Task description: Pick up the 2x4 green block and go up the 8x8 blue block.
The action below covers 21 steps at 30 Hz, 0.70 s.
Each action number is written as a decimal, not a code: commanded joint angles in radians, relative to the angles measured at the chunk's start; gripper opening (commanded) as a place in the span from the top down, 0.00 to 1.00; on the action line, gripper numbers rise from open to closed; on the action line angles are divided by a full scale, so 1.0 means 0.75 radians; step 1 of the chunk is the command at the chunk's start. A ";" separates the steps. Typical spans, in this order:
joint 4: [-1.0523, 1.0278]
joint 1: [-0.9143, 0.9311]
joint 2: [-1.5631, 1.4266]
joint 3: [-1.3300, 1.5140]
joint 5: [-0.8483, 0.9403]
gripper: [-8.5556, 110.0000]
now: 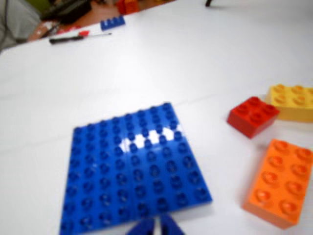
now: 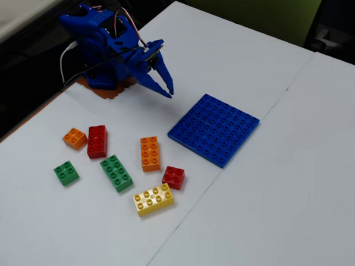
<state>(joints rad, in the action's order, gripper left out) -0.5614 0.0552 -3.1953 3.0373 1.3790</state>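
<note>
Yellow brick point(image 2: 154, 199) nearest fixed camera, low on bench point(image 2: 293, 193). 2x4 green block point(image 2: 116, 173) lies untouched just up-left of it, between red oblong brick point(image 2: 96, 141) and orange oblong brick point(image 2: 149, 153); not in wrist view. We should swing jaws point(image 2: 166, 87) from their place near 8x8 blue block point(image 2: 214, 129), align across block's short sides, then descend. Jaws slightly parted, empty, touching nothing.

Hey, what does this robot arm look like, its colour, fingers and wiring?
The arm is all bright blue plastic. Its gripper has two long pointed blue fingers. Red, white and dark cables loop over the top, and it stands on an orange base patch.
</note>
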 commanded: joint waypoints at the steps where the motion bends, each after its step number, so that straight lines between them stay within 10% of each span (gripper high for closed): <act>1: -0.010 0.076 0.170 -0.192 0.151 0.88; 21: -0.117 0.706 1.415 -1.158 0.861 0.79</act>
<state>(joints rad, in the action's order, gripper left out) -0.6397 0.5323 -2.2258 2.3056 2.0080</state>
